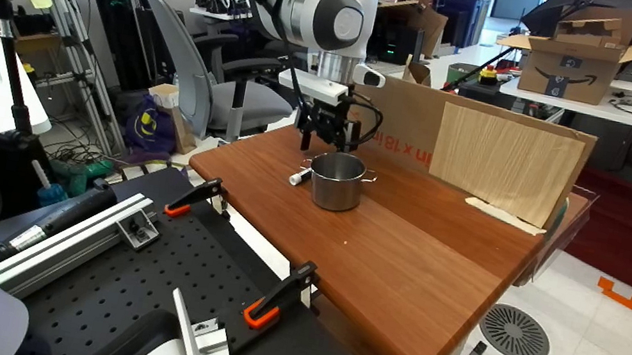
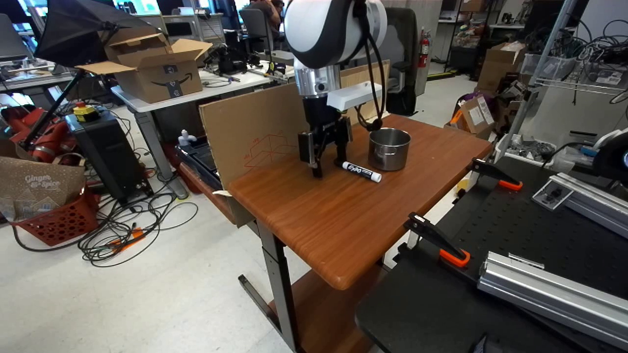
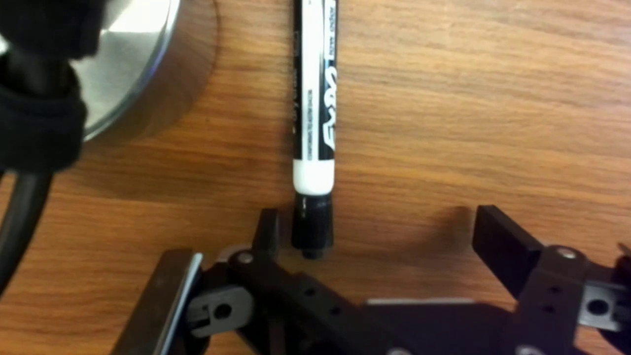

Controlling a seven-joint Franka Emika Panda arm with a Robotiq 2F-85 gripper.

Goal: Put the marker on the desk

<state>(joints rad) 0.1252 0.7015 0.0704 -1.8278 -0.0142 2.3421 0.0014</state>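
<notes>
The marker has a white body with a black label and a black end. It lies flat on the reddish-brown desk. In an exterior view, it shows partly behind the cup as a white tip. In the wrist view, the marker points down the picture, and its black end lies between my fingers, near the left one. My gripper is open and holds nothing. In both exterior views, the gripper points down, low over the desk beside the marker's black end.
A grey metal cup with handles stands on the desk close beside the marker; it also shows in the wrist view. A cardboard panel and a plywood panel stand along one desk edge. A black perforated bench with clamps adjoins the desk.
</notes>
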